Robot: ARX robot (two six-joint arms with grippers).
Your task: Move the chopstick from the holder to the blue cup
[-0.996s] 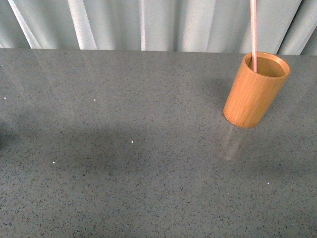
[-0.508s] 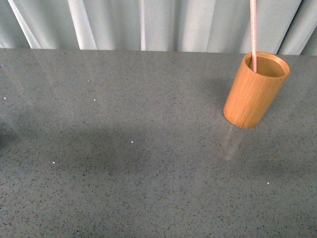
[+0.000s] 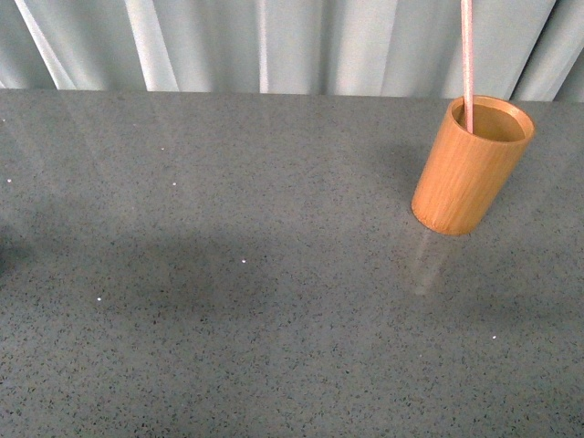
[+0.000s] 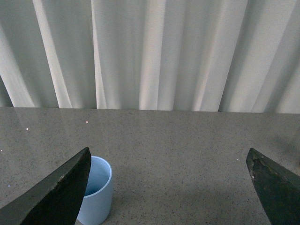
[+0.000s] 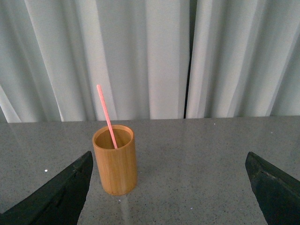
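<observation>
The orange-brown holder (image 3: 470, 166) stands upright at the far right of the grey table, with one pale pink chopstick (image 3: 467, 64) standing in it and reaching past the top of the front view. The right wrist view shows the same holder (image 5: 115, 160) and chopstick (image 5: 107, 116) ahead of my open, empty right gripper (image 5: 168, 187), some way off. The light blue cup (image 4: 96, 190) stands upright in the left wrist view, partly hidden behind one finger (image 4: 51, 192) of my open, empty left gripper (image 4: 168, 187). Neither gripper shows in the front view.
The grey speckled table (image 3: 228, 274) runs back to a pale pleated curtain (image 3: 274, 46). The curtain also fills the back of both wrist views.
</observation>
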